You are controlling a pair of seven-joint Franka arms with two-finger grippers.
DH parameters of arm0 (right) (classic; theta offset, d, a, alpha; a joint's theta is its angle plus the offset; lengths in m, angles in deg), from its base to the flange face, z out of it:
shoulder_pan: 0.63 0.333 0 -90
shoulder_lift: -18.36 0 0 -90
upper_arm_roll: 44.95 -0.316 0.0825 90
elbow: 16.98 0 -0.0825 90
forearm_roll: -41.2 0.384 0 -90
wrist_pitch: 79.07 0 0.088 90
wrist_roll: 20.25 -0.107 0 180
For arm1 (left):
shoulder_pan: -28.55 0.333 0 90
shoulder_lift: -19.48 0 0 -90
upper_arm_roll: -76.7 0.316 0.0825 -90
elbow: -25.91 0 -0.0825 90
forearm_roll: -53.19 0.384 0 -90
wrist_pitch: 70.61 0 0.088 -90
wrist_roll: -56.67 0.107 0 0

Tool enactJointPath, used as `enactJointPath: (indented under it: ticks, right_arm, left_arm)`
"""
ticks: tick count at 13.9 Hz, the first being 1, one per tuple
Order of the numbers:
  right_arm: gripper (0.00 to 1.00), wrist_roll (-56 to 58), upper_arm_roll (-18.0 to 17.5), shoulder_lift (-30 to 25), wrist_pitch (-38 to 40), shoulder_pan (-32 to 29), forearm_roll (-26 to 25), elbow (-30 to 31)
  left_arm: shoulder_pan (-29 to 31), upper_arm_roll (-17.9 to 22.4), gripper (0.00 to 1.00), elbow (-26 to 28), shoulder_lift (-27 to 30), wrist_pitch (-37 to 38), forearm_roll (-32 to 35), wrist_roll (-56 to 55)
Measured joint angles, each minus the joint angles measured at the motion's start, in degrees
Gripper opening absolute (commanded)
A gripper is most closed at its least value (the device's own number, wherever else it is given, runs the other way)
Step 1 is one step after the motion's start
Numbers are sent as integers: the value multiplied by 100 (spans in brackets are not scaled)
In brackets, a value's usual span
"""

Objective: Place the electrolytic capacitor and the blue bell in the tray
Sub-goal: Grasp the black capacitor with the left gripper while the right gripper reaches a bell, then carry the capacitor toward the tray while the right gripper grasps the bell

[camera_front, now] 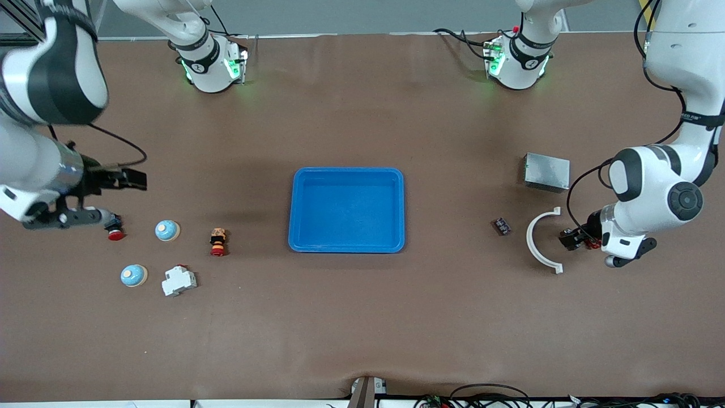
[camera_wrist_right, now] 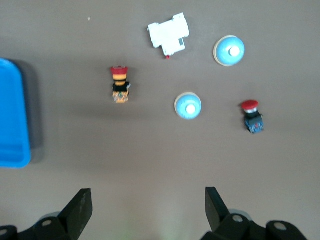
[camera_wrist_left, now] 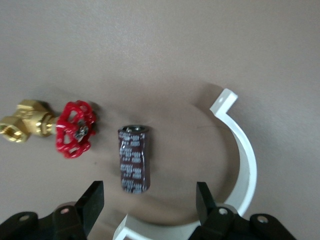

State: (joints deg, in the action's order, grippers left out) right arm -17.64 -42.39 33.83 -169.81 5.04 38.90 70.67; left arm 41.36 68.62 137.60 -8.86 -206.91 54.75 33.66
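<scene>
The blue tray (camera_front: 346, 209) lies empty at the table's middle; its edge also shows in the right wrist view (camera_wrist_right: 12, 115). Two blue bells lie toward the right arm's end, one farther (camera_front: 167, 230) (camera_wrist_right: 188, 106) and one nearer (camera_front: 133, 275) (camera_wrist_right: 229, 50). The dark electrolytic capacitor (camera_wrist_left: 133, 159) lies on its side between a white curved clamp (camera_wrist_left: 240, 150) and a red-handled brass valve (camera_wrist_left: 75, 129). My left gripper (camera_front: 572, 238) (camera_wrist_left: 149, 195) is open over the capacitor, which it hides in the front view. My right gripper (camera_front: 127, 180) (camera_wrist_right: 148, 197) is open and empty over bare table beside the bells.
Near the bells lie a red-capped blue button (camera_front: 115, 232), a red and yellow push button (camera_front: 218, 241) and a white breaker (camera_front: 179, 280). Toward the left arm's end are the clamp (camera_front: 541, 241), a small black module (camera_front: 500, 226) and a grey metal box (camera_front: 546, 171).
</scene>
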Motion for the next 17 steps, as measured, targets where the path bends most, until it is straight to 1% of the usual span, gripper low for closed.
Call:
enactJointPath:
  ticks: [2, 4, 7, 8, 11, 14, 17]
  right_arm:
    - [100, 186, 29, 354, -435, -80, -6, 6]
    - [100, 833, 50, 668, -952, -289, -8, 33]
    - [100, 1868, 64, 1005, -1832, -700, -7, 273]
    - [100, 2001, 65, 1067, -2025, -769, -7, 392]
    - [100, 2064, 39, 1104, -2684, -783, -7, 953]
    - [100, 2064, 24, 1105, -3279, -771, -7, 1507]
    - [100, 2077, 25, 1104, -3463, -771, -7, 1755]
  left_arm:
    - [2, 3, 73, 132, -81, -273, 0, -42]
    - [2, 6, 68, 196, -118, -373, 0, -70]
    - [19, 19, 60, 237, -177, -512, 200, -97]
    - [31, 22, 50, 247, -223, -615, 241, -108]
    - [33, 23, 0, 249, -331, -742, 287, -200]
    - [32, 20, 0, 239, -337, -765, 291, -205]
    - [22, -12, 0, 179, -309, -783, 291, -207]
